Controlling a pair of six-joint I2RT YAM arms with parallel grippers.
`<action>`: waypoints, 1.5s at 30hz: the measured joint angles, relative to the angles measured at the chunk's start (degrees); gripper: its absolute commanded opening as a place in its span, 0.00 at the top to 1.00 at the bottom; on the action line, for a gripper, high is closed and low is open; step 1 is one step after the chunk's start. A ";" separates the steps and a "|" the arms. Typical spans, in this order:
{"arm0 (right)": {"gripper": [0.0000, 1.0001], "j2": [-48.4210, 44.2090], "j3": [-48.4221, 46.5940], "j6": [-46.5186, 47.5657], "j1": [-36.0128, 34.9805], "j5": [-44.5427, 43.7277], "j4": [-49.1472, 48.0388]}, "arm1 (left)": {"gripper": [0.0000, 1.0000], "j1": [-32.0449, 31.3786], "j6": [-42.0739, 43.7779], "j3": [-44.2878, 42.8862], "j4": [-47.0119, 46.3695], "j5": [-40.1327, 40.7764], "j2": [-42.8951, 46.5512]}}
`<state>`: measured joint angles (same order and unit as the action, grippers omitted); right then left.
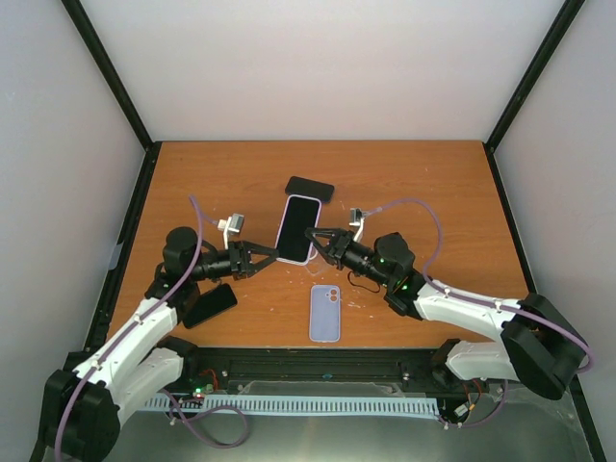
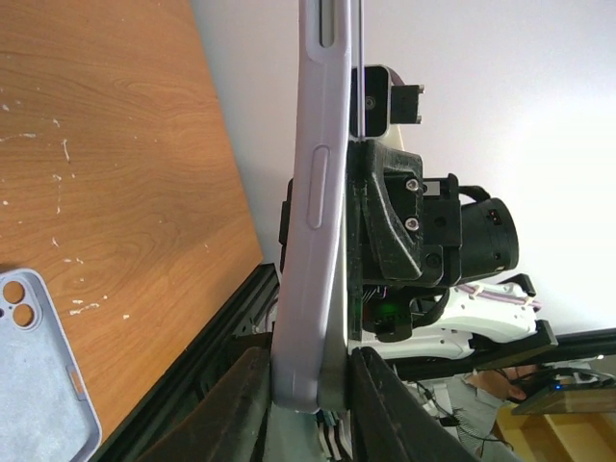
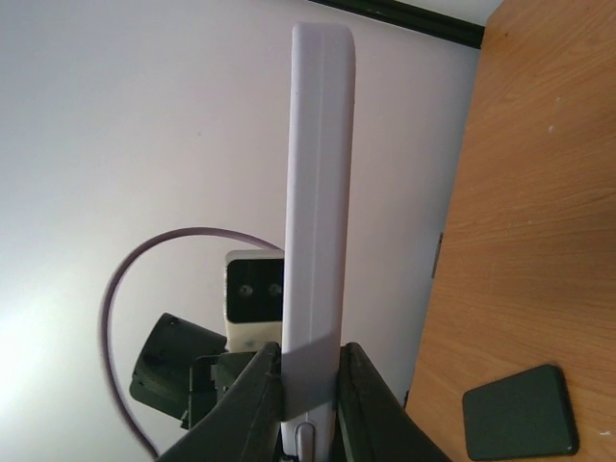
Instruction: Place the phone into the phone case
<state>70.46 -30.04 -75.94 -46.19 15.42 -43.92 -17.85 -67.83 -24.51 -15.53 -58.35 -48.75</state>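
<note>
Closest to the arms, a light blue case (image 1: pixel 325 313) lies flat on the brown table (image 1: pixel 423 192), with its 2 round camera holes at the far end. A black phone (image 1: pixel 210 304) lies flat to the left of it, just beside the left arm. A bit farther back, the 2 arms meet in the middle and hold 1 thing up off the table between them - a phone (image 1: pixel 298 229) with a dark screen, sitting inside a lilac case (image 2: pixel 308 192). The left gripper (image 1: pixel 272 255) has its 2 fingers pressed on both sides of the near left corner of the lilac case. The right gripper (image 1: pixel 313 236) is nearly closed and pinches the right edge of the same case - its 2 fingers squeeze the thin side. Farthest back, a flat black thing (image 1: pixel 309 189) lies on the table just behind the held phone.
</note>
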 measured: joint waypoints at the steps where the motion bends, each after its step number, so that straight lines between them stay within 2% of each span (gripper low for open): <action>1: 0.83 0.22 0.00 0.07 0.00 0.04 0.22 | 0.87 0.00 0.22 -0.02 0.00 0.00 -0.20; 4: 0.81 0.31 0.00 0.28 0.04 0.15 0.83 | 0.99 0.00 0.81 -0.13 0.61 0.24 -1.09; 8: 0.79 0.31 0.00 1.14 0.04 0.02 1.84 | 1.00 0.00 2.12 -0.42 2.97 0.83 -1.79; 11: 0.82 -0.20 0.00 2.25 0.04 0.02 3.61 | 0.98 0.00 3.26 -0.70 4.76 1.38 -1.84; 14: 0.85 -1.20 0.00 3.67 0.04 0.15 5.81 | 0.84 0.00 3.98 -1.05 5.97 1.40 -1.84; 17: 0.86 -2.10 0.00 4.81 0.04 0.48 7.04 | 0.61 -0.02 4.57 -1.38 6.29 1.38 -1.77; 20: 0.87 -3.21 0.00 6.27 0.04 1.66 8.26 | 0.47 -0.07 5.29 -1.79 6.58 1.79 -1.46; 25: 0.86 -4.85 0.00 8.46 0.04 5.55 8.85 | 0.43 -0.07 7.50 -4.46 6.62 1.97 -1.33; 34: 0.84 -9.03 -1.05 13.49 0.04 14.21 13.11 | 0.54 -0.07 11.13 -7.37 5.27 -0.44 -4.61; 36: 0.84 -9.20 -1.86 14.36 0.04 15.19 14.82 | 0.59 -0.07 11.23 -7.37 4.33 -1.38 -4.74; 45: 0.80 -8.04 -3.04 15.45 0.04 18.25 17.14 | 0.95 -0.07 9.55 -6.80 -0.57 -3.23 -4.76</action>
<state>62.41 -33.08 -60.49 -46.15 33.67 -26.79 -17.91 -58.28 -31.31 -16.10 -61.58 -53.52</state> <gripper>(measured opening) 0.182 0.135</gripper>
